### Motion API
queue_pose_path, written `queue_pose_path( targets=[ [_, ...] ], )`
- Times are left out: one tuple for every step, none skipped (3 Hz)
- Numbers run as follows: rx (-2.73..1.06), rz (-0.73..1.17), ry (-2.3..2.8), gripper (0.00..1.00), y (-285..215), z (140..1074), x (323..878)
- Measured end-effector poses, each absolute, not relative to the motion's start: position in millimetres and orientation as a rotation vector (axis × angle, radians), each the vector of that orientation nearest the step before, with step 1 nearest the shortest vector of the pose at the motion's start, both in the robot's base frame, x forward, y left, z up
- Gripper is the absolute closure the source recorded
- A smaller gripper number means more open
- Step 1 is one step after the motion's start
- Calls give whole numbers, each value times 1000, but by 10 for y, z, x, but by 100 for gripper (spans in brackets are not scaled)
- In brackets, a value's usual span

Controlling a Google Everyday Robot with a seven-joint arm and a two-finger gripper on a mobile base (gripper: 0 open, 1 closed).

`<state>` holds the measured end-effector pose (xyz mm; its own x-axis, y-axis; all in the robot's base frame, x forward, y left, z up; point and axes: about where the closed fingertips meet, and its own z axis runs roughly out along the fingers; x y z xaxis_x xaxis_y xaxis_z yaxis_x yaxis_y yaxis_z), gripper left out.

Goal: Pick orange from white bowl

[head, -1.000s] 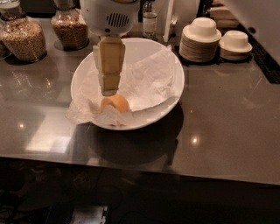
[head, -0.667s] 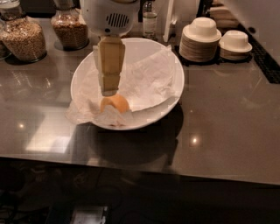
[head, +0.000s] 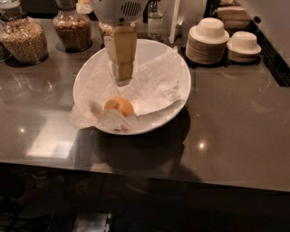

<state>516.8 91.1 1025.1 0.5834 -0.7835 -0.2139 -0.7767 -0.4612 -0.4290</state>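
The orange (head: pixel 118 107) lies in the front left part of the wide white bowl (head: pixel 174 106), on crumpled white paper (head: pixel 149 86). A fold of the paper covers its lower edge. My gripper (head: pixel 123 79) hangs from the white wrist housing (head: pixel 120 10) at the top of the view. It points down into the bowl, and its tan tip stands just above and behind the orange with a gap between them. Nothing shows in its grasp.
The bowl stands on a dark glossy counter (head: pixel 235 118). Glass jars of grains (head: pixel 23 38) (head: pixel 72 28) stand at the back left. Stacks of small off-white bowls (head: pixel 207 40) (head: pixel 244 46) stand at the back right, and a small bottle (head: pixel 155 20) behind the bowl. The counter's front edge runs below.
My gripper has lifted away from the orange, so a gap now shows between its tip and the fruit. The orange and bowl have not moved.
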Motion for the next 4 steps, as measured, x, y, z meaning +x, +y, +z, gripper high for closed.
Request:
queue_pose_path(
  targets=[
    [-2469, -138, 1014, 0, 1045, 10271, 5105],
    [-2591, -281, 878, 0, 1169, 10157, 5026],
    [-2649, -287, 920, 0, 1184, 9832, 5093],
    [-2642, -252, 1043, 0, 1166, 9533, 5310]
  ],
)
